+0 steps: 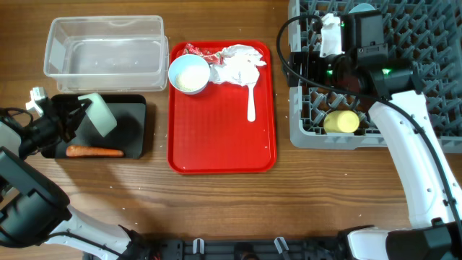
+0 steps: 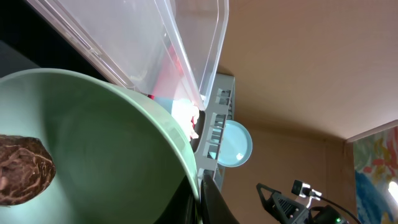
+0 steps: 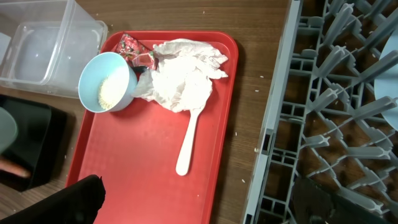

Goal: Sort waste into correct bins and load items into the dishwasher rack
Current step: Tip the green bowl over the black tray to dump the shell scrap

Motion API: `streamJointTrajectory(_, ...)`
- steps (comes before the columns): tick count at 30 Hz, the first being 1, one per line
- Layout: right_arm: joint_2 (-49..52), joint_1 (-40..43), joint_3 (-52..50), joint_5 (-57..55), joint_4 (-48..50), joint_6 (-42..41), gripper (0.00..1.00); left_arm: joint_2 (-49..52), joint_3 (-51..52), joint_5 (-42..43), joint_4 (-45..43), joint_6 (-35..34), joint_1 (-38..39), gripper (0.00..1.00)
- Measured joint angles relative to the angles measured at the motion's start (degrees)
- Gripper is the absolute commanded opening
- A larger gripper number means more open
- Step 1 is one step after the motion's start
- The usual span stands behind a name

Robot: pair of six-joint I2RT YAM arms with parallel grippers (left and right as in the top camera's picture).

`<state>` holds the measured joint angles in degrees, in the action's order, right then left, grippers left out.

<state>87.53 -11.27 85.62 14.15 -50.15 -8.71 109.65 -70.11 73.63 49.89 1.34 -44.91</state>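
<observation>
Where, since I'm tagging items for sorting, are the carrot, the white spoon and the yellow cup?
carrot (image 1: pixel 94 152), overhead view, middle of its orange body.
white spoon (image 3: pixel 188 142), right wrist view, midway along its handle.
yellow cup (image 1: pixel 341 122), overhead view, centre of its body.

Brown wood-grain table (image 1: pixel 216 209); plain beige wall (image 2: pixel 298 62) with a colourful floral panel (image 2: pixel 378 168) at its edge.

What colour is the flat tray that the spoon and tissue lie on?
Plain red. The tray shows whole in the overhead view.

Bowl (image 1: pixel 189 74) x2, spoon (image 1: pixel 251 101) x1, cup (image 1: pixel 341 121) x1, carrot (image 1: pixel 94 152) x1.
</observation>
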Motion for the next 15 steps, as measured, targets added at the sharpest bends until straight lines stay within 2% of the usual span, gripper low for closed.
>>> streamJointTrajectory(5, 0.00, 0.00, 0.00, 0.00, 0.00, -0.02, 1.00, 0.00, 0.00, 1.90, 0.02, -0.28, 0.00, 0.04)
streamJointTrajectory(9, 0.00, 0.00, 0.00, 0.00, -0.04, 0.00, 1.00, 0.02, 0.00, 8.59, 2.75, -0.37, 0.00, 0.04)
streamJointTrajectory(12, 0.00, 0.00, 0.00, 0.00, -0.04, -0.02, 1.00, 0.02, 0.02, 6.97, -1.31, -0.39, 0.00, 0.04)
streamJointTrajectory(15, 0.00, 0.00, 0.00, 0.00, -0.04, -0.02, 1.00, 0.02, 0.02, 6.27, -0.87, -0.39, 0.00, 0.04)
